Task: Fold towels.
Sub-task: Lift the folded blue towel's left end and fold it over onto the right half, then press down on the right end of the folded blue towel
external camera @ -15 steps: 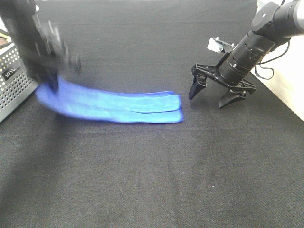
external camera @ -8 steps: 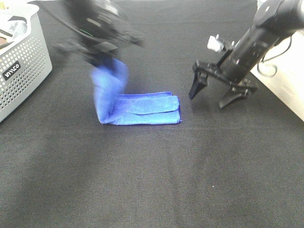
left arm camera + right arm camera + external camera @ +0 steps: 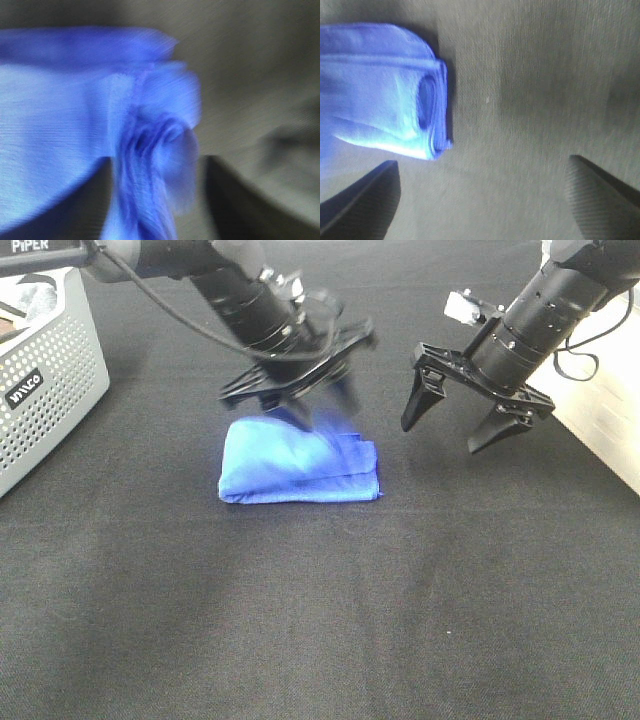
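The royal-blue towel [image 3: 290, 465] lies folded into a thick short packet on the black table, left of centre. My left gripper [image 3: 300, 405] hovers over its far edge, opening to let go of a bunched end of the towel [image 3: 150, 165] over the packet; this view is blurred. My right gripper [image 3: 440, 438] is open and empty, a little above the table just right of the towel. In the right wrist view its fingertips [image 3: 365, 200] stand wide apart, with the towel's folded end [image 3: 395, 95] off to one side.
A grey perforated basket [image 3: 40, 390] stands at the left edge of the black tabletop [image 3: 350, 620]. A pale surface [image 3: 610, 430] borders the table at the far right.
My left gripper has carried the towel's left end up and over to the right, laying it on the other half. The long strip is now a short packet. The right gripper lifted slightly.
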You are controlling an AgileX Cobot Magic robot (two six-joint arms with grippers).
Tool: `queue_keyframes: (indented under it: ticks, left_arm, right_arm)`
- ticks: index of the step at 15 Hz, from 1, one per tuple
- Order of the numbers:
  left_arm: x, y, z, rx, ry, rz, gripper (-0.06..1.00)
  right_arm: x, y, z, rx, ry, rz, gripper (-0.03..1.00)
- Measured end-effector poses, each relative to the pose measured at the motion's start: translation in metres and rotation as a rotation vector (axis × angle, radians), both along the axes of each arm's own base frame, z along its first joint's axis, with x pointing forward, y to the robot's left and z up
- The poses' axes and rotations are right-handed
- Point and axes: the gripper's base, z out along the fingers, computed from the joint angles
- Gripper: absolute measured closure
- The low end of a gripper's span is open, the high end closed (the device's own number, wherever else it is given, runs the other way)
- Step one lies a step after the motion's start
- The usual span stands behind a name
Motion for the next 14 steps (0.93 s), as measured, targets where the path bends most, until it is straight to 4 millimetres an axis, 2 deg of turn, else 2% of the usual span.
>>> queue_keyframes:
  ticks: [3, 5, 6, 7, 8, 11, 13, 14]
  left_arm:
    - [0.002, -0.003, 0.008, -0.05, -0.045, -0.003, 0.31]
    - [0.004, 0.005, 0.022, -0.026, -0.115, -0.05, 0.31]
    - [0.01, 0.016, 0.03, -0.02, -0.146, -0.044, 0.31]
    - [0.01, 0.016, 0.03, -0.02, -0.146, -0.044, 0.31]
    - [0.019, 0.038, 0.042, 0.002, -0.181, -0.017, 0.31]
    - [0.033, 0.087, 0.048, 0.096, -0.172, 0.026, 0.31]
    - [0.035, 0.108, 0.046, 0.151, -0.139, 0.033, 0.31]
    - [0.036, 0.112, 0.045, 0.161, -0.131, 0.037, 0.31]
  right_arm:
    - [-0.002, 0.001, 0.0, 0.007, 0.025, 0.007, 0.13]
    - [-0.003, 0.006, 0.002, 0.068, 0.035, 0.002, 0.13]
    - [-0.003, 0.01, 0.005, 0.126, 0.032, 0.021, 0.13]
    - [-0.003, 0.01, 0.005, 0.126, 0.032, 0.021, 0.13]
    - [-0.004, 0.022, 0.011, 0.252, 0.01, 0.072, 0.15]
    - [-0.01, 0.065, 0.027, 0.488, -0.071, 0.187, 0.17]
    - [-0.016, 0.095, 0.031, 0.532, -0.12, 0.22, 0.18]
    - [-0.019, 0.106, 0.03, 0.525, -0.137, 0.223, 0.19]
